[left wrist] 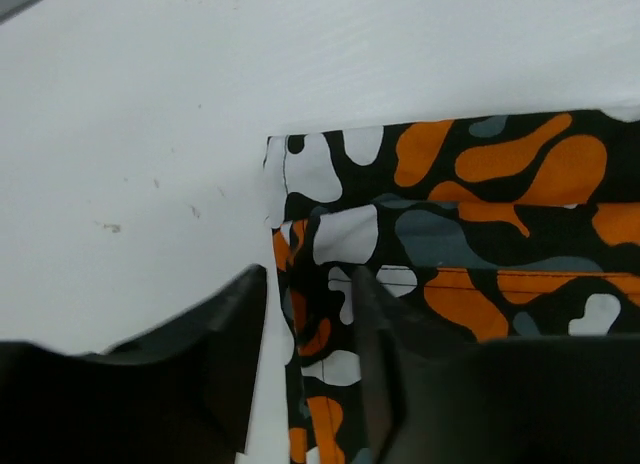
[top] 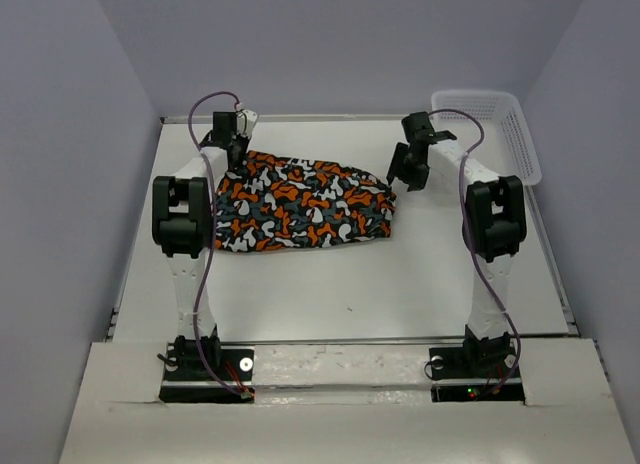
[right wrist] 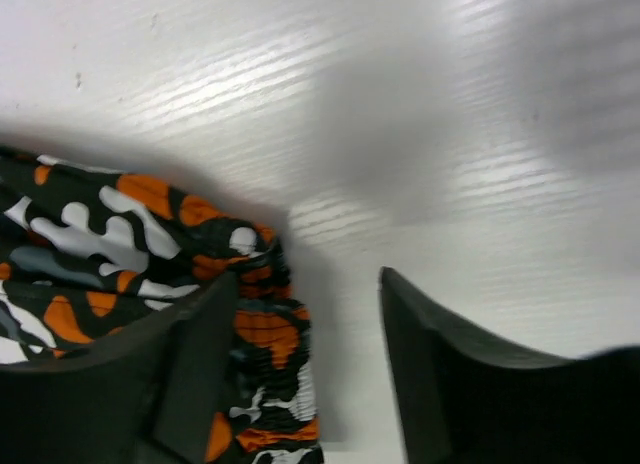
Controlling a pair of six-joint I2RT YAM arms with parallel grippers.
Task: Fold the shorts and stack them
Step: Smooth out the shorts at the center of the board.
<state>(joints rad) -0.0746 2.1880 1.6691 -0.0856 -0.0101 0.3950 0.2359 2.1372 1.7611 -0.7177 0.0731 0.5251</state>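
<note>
The soft cloth shorts with the busy orange, black, grey and white blotchy print (top: 300, 202) lie flat on the white worktop (top: 350, 284). They are in its far half and reach from near the left edge to a little past the middle. Their near edge curves and their far edge slants from the far left down toward the right.

The black two-finger left gripper (top: 230, 144) is at the far left corner of the shorts. In the left wrist view its two dark fingers (left wrist: 225, 334) stand a little apart, either side of a stitched cloth edge. A thin strip of bare worktop shows between the left-hand finger and the cloth, so the jaws are slightly parted around the edge and are not pinching it. Several printed layers lie one over another there, with an orange-stitched hem running across them.

The black two-finger right gripper (top: 410, 169) is just beside the right end of the shorts. In the right wrist view its fingers (right wrist: 450, 384) are spread wide and hold nothing. One finger is over the gathered, elasticated end of the cloth and the other is over bare worktop. I cannot tell whether either finger touches the cloth.

A white plastic mesh basket (top: 495, 124) sits at the far right corner of the worktop, apart from the shorts.
</note>
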